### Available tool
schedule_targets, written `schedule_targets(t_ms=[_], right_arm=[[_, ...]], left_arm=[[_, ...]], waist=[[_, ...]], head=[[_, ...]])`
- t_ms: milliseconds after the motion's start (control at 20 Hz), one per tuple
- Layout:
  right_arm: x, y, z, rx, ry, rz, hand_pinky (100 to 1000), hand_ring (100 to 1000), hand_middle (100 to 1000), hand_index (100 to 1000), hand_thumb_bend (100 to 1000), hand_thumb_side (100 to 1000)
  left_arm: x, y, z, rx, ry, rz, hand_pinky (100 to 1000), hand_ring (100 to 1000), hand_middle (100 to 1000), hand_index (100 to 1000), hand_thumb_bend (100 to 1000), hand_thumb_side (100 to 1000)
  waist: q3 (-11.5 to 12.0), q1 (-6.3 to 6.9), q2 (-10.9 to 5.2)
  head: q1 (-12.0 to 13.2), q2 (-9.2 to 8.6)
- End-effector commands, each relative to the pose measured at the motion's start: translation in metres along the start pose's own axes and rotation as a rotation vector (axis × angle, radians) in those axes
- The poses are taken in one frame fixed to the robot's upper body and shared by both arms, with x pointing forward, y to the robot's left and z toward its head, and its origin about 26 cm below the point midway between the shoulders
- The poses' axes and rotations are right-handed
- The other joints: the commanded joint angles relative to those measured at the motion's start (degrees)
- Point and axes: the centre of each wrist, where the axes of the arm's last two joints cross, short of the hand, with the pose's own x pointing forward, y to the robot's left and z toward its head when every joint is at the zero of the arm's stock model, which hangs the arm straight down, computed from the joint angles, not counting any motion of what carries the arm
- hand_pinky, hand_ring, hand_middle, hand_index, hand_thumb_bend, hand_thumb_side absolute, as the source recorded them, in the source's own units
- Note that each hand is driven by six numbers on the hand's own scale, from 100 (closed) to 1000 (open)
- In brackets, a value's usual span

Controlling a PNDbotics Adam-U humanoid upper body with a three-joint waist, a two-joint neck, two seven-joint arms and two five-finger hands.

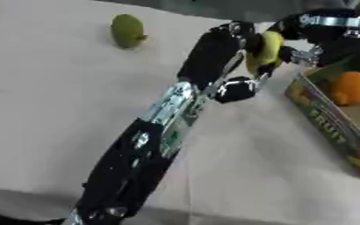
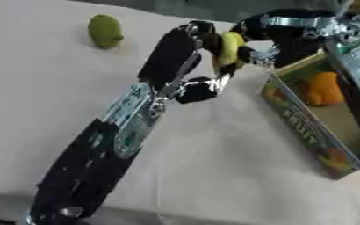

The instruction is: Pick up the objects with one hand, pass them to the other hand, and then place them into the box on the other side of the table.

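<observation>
A yellow rounded fruit (image 1: pixel 269 48) is held in the air above the table, just left of the box. My left hand (image 1: pixel 214 52) reaches up from the lower left; its fingers curl round the fruit's left side, while its thumb (image 1: pixel 237 90) hangs below, apart from the fruit. My right hand (image 2: pixel 287 33) comes in from the upper right and its fingers (image 2: pixel 248 55) wrap the fruit's right side. A green fruit (image 1: pixel 127 30) lies on the table at the far left. The open cardboard fruit box (image 1: pixel 325 118) stands at the right with an orange fruit (image 1: pixel 352 88) inside.
The pale tabletop (image 1: pixel 52 110) spreads to the left and in front. My left forearm (image 1: pixel 149 145) crosses the middle of the table diagonally. The table's near edge runs along the bottom of the view.
</observation>
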Motion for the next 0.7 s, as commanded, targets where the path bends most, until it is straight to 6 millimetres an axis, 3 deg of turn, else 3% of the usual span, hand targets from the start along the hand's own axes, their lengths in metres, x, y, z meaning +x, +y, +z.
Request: schedule_targets(t_ms=[50,450,550,700], right_arm=[[0.0098,-0.0076,0.0010,-0.003,-0.018,0.005,876,693,504,607,100,450],[0.0149,-0.0098,0.0024,-0.013,-0.030,-0.032,765,485,336,422,100,365],[0.0155,-0.0103,0.0032,-0.016,-0.030,-0.037,742,455,307,389,100,348],[0.0156,-0.0114,0.0051,-0.023,-0.025,-0.047,707,408,272,347,100,320]], left_arm=[[0.0117,0.0073,-0.0121,0.035,-0.037,0.012,510,511,472,443,100,219],[0.0104,0.0066,-0.0121,0.041,-0.025,0.010,517,516,479,469,100,229],[0.0100,0.0063,-0.0118,0.040,-0.018,0.007,544,536,502,540,100,144],[0.0096,0.0063,-0.0116,0.036,-0.001,-0.009,587,586,548,665,264,187]], waist=[[-0.15,-0.77,-0.15],[-0.21,-0.86,-0.02],[-0.22,-0.88,-0.02],[-0.25,-0.89,-0.03]], head=[[-0.19,-0.11],[-0.29,-0.11],[-0.30,-0.11],[-0.31,-0.11]])
